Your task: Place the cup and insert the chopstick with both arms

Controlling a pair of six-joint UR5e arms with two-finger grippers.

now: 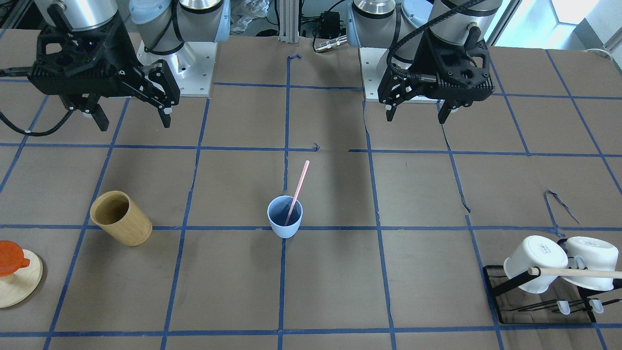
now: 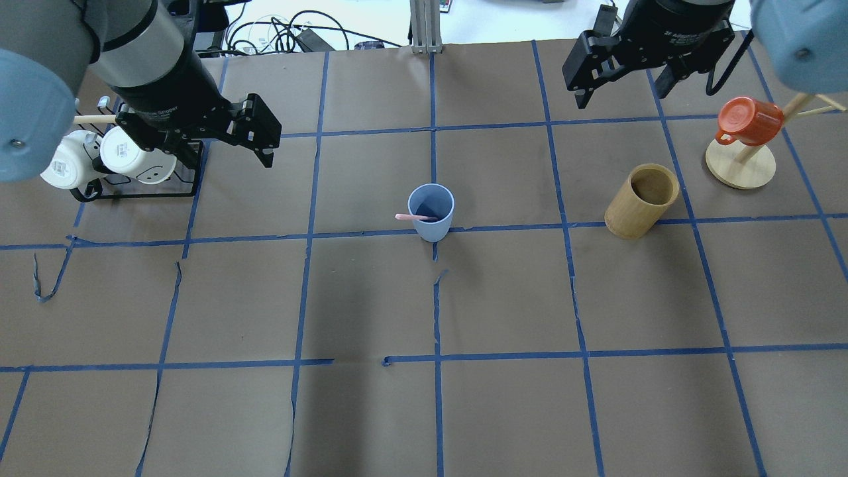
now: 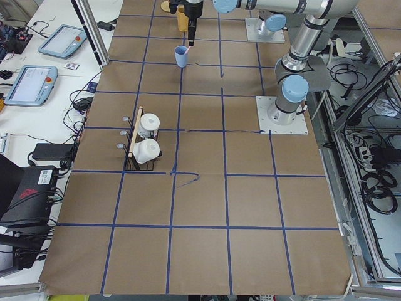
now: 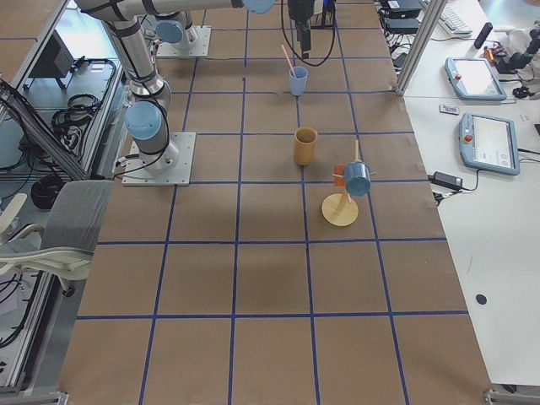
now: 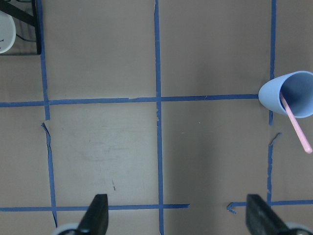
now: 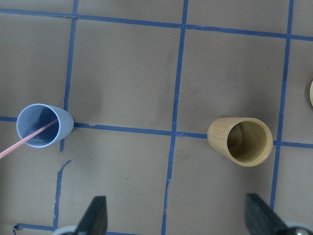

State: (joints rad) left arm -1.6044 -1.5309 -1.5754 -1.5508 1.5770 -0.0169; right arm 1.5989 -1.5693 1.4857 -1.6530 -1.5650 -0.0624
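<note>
The light-blue cup (image 1: 285,222) stands upright near the table's middle, where blue tape lines cross. The pale-pink chopstick (image 1: 299,188) leans inside it, its top sticking out past the rim. Both also show in the overhead view, cup (image 2: 434,228) and chopstick (image 2: 411,216). The left wrist view has the cup (image 5: 279,95) and chopstick (image 5: 296,128) at its right edge. The right wrist view has the cup (image 6: 63,122) at its left. My left gripper (image 1: 417,116) and right gripper (image 1: 134,124) hang open and empty, high and well back from the cup.
A tan wooden cup (image 2: 641,201) stands on my right of the blue cup. An orange mug (image 2: 748,120) hangs on a wooden stand beyond it. Two white mugs (image 2: 99,159) sit on a black rack (image 1: 495,287) under my left arm, with a wooden rod (image 1: 578,272).
</note>
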